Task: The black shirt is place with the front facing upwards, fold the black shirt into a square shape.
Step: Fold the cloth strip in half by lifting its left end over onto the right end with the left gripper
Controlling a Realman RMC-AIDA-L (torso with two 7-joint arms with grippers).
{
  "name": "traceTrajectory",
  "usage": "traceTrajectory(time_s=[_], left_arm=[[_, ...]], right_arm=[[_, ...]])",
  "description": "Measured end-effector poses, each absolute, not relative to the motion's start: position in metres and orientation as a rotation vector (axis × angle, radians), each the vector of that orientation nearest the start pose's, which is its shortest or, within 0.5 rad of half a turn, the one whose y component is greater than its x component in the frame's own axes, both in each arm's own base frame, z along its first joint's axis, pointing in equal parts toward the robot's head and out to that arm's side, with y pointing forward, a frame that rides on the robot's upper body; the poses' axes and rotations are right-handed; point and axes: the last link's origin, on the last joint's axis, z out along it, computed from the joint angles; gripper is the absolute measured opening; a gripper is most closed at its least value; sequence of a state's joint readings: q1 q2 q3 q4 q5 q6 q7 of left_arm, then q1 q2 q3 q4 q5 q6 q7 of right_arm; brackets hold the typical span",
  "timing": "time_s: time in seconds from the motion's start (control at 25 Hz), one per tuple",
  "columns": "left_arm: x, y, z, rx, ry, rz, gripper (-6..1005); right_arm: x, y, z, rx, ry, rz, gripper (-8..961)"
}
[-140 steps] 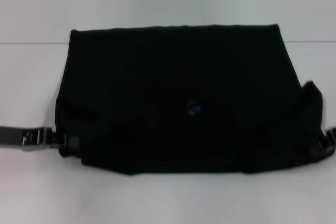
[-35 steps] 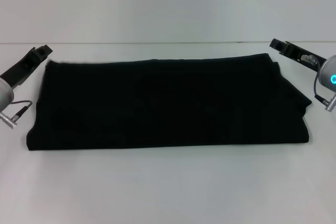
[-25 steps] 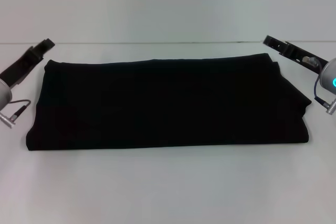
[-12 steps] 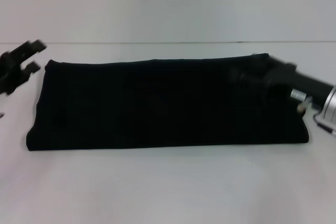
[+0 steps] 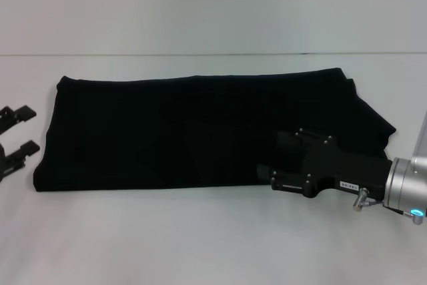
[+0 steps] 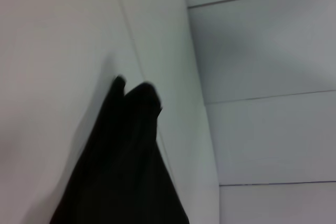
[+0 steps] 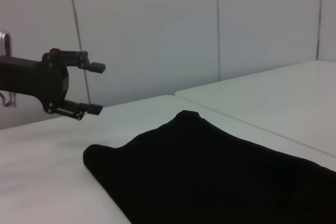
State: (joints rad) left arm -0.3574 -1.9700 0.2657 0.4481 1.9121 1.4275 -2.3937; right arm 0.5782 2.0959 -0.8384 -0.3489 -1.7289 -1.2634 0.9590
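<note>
White table [image 5: 200,245]; pale panelled wall [image 7: 157,30] behind.

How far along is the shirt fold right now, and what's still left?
Done: the black shirt lies folded into a long flat band on the white table, lettering hidden. In hand: the right gripper is low over the band's near right part; the left gripper hovers open beside its left end. Left: folding the band crosswise into a square.

Setting: laboratory-type test cell. Indicators: plain white tabletop [image 5: 200,238], seamed white wall panels [image 7: 157,30], two robot arms at the tabletop's edges.
</note>
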Motion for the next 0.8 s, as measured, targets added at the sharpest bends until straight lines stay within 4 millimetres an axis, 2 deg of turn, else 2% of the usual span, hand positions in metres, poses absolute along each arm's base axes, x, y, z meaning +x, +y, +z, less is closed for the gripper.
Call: traceTrajectory(time_s=[0.32,0.8], left_arm=[[-0.387,0.269,0.071,1.482,2.695,1.398,843],[-0.397,0.270,0.061,1.387,2.836,1.344,843]], right_arm=[[0.268,0.339,-0.058,-2.572,0.437,0.669,854],[0.269,0.341,-0.059,-2.544,0.443,0.671,854]])
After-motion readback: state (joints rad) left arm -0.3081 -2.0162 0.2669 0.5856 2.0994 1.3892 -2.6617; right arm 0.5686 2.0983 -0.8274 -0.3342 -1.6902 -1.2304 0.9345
